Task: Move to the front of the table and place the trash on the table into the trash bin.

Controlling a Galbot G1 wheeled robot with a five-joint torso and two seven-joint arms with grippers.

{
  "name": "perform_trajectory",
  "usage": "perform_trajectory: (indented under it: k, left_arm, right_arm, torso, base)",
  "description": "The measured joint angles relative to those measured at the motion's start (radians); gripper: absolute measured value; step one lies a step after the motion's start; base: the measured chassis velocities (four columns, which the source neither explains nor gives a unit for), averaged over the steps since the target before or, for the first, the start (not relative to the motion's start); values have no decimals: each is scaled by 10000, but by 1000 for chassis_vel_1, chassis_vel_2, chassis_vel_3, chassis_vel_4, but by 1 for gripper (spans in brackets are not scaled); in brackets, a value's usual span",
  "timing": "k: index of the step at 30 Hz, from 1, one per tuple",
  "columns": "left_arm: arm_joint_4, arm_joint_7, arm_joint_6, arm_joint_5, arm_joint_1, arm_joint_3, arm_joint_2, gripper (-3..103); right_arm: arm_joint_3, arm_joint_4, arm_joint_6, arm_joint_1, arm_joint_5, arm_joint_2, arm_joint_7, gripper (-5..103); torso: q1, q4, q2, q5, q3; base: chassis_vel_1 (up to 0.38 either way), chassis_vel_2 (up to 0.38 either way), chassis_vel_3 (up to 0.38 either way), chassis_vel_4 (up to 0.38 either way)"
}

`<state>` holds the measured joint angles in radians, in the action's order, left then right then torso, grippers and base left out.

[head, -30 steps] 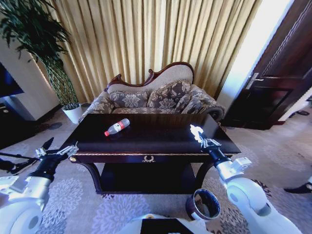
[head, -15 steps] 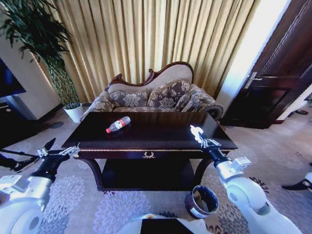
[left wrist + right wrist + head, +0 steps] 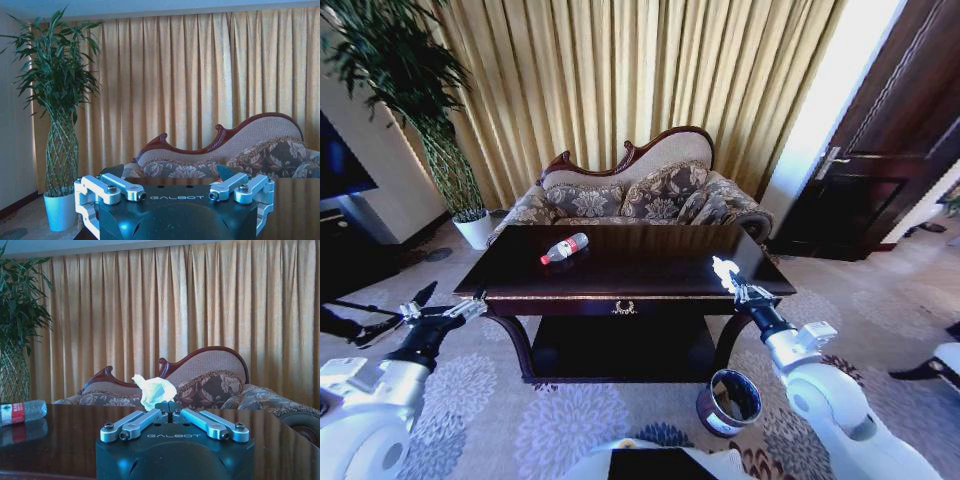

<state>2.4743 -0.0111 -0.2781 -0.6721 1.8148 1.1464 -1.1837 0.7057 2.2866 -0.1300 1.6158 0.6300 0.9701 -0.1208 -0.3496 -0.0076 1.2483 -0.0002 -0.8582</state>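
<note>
Right gripper [image 3: 727, 277] pinched tight on crumpled tissue [image 3: 153, 390], over table [image 3: 650, 272] at 3 o'clock edge. Left gripper [image 3: 445, 312] spread, idle at 9. Bottle [image 3: 564, 248] lies at 10. Trash bin [image 3: 728, 402] at 5, on floor. Judging carry step; next, lower over bin.

The table [image 3: 650, 275] is dark, shiny brown with a small gold mark on its front. On it lies a clear bottle [image 3: 564, 247] with a red cap and label. Behind the table, the sofa [image 3: 640, 195] has brown flower patterns, and the curtains [image 3: 620, 80] are gold.
</note>
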Motion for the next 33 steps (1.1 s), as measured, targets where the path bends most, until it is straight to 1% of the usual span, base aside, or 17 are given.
perform_trajectory:
  k: [11, 13, 17, 20, 22, 25, 27, 30, 32, 33]
  left_arm:
    - [-22, 14, 34, -9, -44, -63, -42, 100]
    - [-23, 27, 49, -11, -44, -58, -59, 100]
    - [-24, 42, 80, -16, -42, -35, -72, 100]
    - [-54, 111, 188, -17, -48, -31, -154, 100]
    - [-54, 127, 211, -16, -48, -31, -179, 100]
    - [-8, 149, 264, -17, -24, -6, -233, 100]
    - [5, 149, 280, -18, -18, 17, -234, 100]
    - [105, 150, 329, -20, 22, 105, -250, 100]
    - [130, 149, 333, -20, 31, 108, -259, 100]
    - [179, 150, 337, -20, 46, 109, -281, 100]
  right_arm:
    - [-94, -240, -13, 27, -68, 112, 12, 0]
    - [-79, -465, -185, 93, -86, 227, 78, 0]
    - [-3, -948, -244, 225, -308, 349, 238, 0]
    - [-9, -1756, -282, 347, -768, 552, 412, 0]
    - [-57, -2028, -285, 313, -845, 608, 431, 0]
    - [-318, -3665, -285, -99, -1157, 900, 435, 0]
    - [-366, -3979, -285, -192, -1219, 948, 435, 0]
    - [-639, -5642, -283, -781, -1753, 1166, 433, 0]
    - [-693, -5926, -280, -905, -1836, 1203, 433, 0]
    - [-756, -6347, -270, -1118, -1950, 1260, 433, 0]
  torso:
    - [1, 1, 1, -1, 1]
    - [3, 0, 2, -1, 2]
    - [2, 0, 1, 0, 0]
    - [-3, 0, -2, 0, -2]
    - [-3, -1, -2, -1, -2]
    - [0, 1, -1, 1, 0]
    - [0, 0, -1, 3, 0]
    - [-1, 0, -2, 2, -1]
    - [-2, -1, -1, 1, -1]
    - [-1, -1, -2, 1, -2]
  base:
    - [79, -74, -78, 74]
    - [0, 0, 0, 0]
    - [0, 0, 0, 0]
    - [0, 0, 0, 0]
    - [0, 0, 0, 0]
    - [0, 0, 0, 0]
    - [0, 0, 0, 0]
    - [0, 0, 0, 0]
    - [0, 0, 0, 0]
    - [0, 0, 0, 0]
